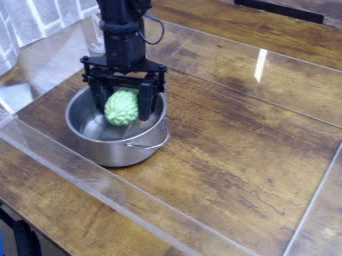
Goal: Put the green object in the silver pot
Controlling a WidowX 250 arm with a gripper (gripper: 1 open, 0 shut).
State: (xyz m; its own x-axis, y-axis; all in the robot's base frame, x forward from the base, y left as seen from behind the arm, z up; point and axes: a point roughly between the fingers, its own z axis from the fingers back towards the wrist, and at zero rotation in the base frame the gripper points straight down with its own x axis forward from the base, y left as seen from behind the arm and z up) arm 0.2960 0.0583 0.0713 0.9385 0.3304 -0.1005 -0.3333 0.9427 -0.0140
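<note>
The silver pot (pixel 107 150) stands on the wooden table at left of centre, its small handle facing the front right. The green object (pixel 123 107), a light green bumpy oval, is held between my gripper's fingers over the pot's opening. My gripper (pixel 126 104) hangs straight down over the pot with its black fingers (pixel 94 100) on either side of the green object. The fingers are against the object on both sides, so the gripper looks closed on it. The pot's floor in front of the object shows bare and shiny.
A clear plastic barrier (pixel 80 180) runs around the wooden table (pixel 241 150), with glare on its panels. A white cloth (pixel 27 50) lies at the far left, behind the pot.
</note>
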